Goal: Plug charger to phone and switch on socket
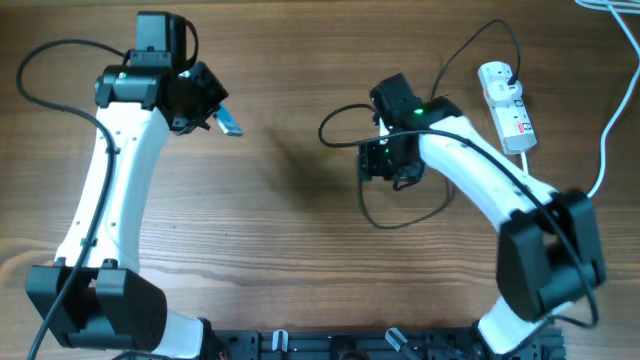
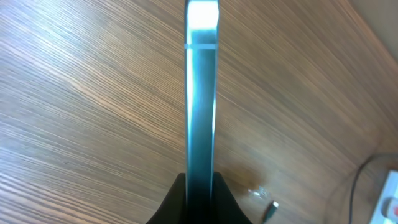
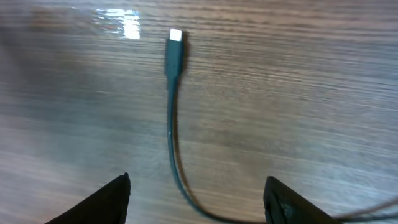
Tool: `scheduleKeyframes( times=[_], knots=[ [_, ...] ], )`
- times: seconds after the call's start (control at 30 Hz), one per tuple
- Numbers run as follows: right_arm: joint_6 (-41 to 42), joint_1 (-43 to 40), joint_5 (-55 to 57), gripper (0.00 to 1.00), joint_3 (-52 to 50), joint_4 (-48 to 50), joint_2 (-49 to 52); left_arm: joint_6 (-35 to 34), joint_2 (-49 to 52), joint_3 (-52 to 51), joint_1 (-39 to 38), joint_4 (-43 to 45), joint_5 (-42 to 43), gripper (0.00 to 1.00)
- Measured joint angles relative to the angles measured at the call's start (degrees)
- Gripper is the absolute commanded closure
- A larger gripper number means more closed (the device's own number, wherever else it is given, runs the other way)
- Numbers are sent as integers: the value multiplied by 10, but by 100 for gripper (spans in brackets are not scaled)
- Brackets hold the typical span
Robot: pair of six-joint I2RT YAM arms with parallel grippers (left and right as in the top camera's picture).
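My left gripper [image 1: 207,108] is shut on the phone [image 1: 229,121] and holds it above the table at the back left. In the left wrist view the phone [image 2: 201,93] shows edge-on, teal with a white end, clamped between the jaws [image 2: 200,200]. The charger's black cable [image 1: 345,108] loops across the middle of the table. Its plug tip [image 3: 175,53] lies on the table ahead of my right gripper [image 3: 198,200], which is open and empty above the cable. The right gripper [image 1: 385,162] hovers mid-table. The socket [image 1: 507,105] lies at the back right, white adapter plugged in.
A thick white cord [image 1: 608,130] trails along the right edge from the socket. More black cable [image 1: 400,222] loops on the table in front of the right gripper. The plug tip also shows in the left wrist view [image 2: 270,210], low right.
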Motion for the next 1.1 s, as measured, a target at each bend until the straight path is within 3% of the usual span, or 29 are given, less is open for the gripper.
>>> scheduleKeyframes(
  times=[0.03, 0.2, 0.43, 0.63, 0.9, 1.1],
  knots=[
    [2, 2, 0, 41, 0, 6, 9, 0, 0, 0, 1, -1, -2, 96],
    [26, 18, 3, 45, -2, 56, 56, 0, 0, 0, 2, -14, -5, 96],
    [79, 41, 43, 60, -3, 97, 89, 0, 0, 0, 2, -14, 3, 96],
    [117, 75, 114, 64, -3, 96, 89, 0, 0, 0, 2, -19, 3, 96],
    [124, 75, 133, 71, -3, 107, 89, 0, 0, 0, 2, -19, 3, 96],
    [126, 75, 133, 71, -3, 111, 95, 0, 0, 0, 2, -19, 3, 96]
  ],
)
